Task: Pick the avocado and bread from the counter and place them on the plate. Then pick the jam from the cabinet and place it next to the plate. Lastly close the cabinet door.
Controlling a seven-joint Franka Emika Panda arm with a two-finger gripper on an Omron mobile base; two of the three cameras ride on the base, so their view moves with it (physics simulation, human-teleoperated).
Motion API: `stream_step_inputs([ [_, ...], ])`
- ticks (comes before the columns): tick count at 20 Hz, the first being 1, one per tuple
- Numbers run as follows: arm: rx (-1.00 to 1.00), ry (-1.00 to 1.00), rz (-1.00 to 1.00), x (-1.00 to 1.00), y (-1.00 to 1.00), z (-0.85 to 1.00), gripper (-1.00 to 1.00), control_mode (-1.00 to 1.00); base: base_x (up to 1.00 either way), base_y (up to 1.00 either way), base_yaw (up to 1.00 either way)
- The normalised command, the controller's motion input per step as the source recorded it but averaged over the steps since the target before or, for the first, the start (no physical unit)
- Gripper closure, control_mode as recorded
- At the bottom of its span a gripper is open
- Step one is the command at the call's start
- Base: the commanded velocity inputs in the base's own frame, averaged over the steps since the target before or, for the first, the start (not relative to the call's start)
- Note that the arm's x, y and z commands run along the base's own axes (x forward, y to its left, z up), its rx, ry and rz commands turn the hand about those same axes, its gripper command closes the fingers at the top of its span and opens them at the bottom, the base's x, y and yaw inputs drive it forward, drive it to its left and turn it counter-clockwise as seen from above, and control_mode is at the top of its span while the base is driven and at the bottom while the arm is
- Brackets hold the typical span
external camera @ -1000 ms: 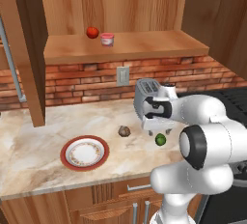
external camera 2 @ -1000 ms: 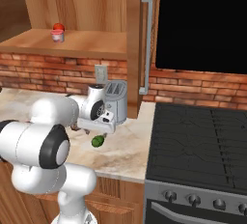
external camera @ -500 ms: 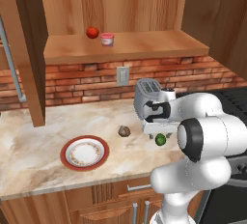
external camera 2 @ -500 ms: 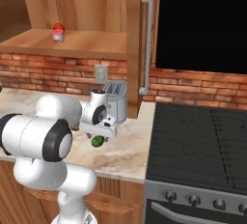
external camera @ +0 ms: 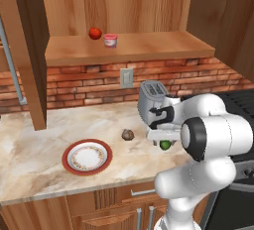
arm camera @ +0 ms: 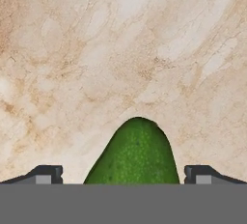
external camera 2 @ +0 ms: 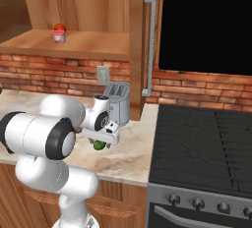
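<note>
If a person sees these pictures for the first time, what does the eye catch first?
First comes the big white arm, bent low over the counter, its hand straddling the green avocado, a finger tip on each side. Next the red-rimmed plate with nothing on it, the brown bread lying beside it. Then the jam up on the cabinet shelf, next to a red fruit.

A red brick wall point(external camera: 94, 83) carries a pale outlet point(external camera: 126, 78). A silver toaster point(external camera 2: 119, 105) stands by it, beside a black stove point(external camera 2: 206, 148) under a dark panel point(external camera 2: 206, 23). Wood drawers point(external camera: 94, 209) sit below.
</note>
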Motion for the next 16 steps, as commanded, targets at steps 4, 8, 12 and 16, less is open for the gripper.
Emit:
stream_step_inputs([
  [4, 0.00, 0.01, -0.08, 0.00, 0.00, -0.23, -1.00, -1.00, 0.00, 0.00, 0.00],
  [8, 0.00, 0.00, -0.05, 0.00, 0.00, -0.25, 1.00, -1.00, 0.00, 0.00, 0.00],
  [12, 0.00, 0.00, -0.08, -0.02, 0.00, -0.20, 1.00, -1.00, 0.00, 0.00, 0.00],
  [16, 0.00, 0.00, -0.08, -0.11, -0.03, -0.09, 1.00, -1.00, 0.00, 0.00, 0.00],
])
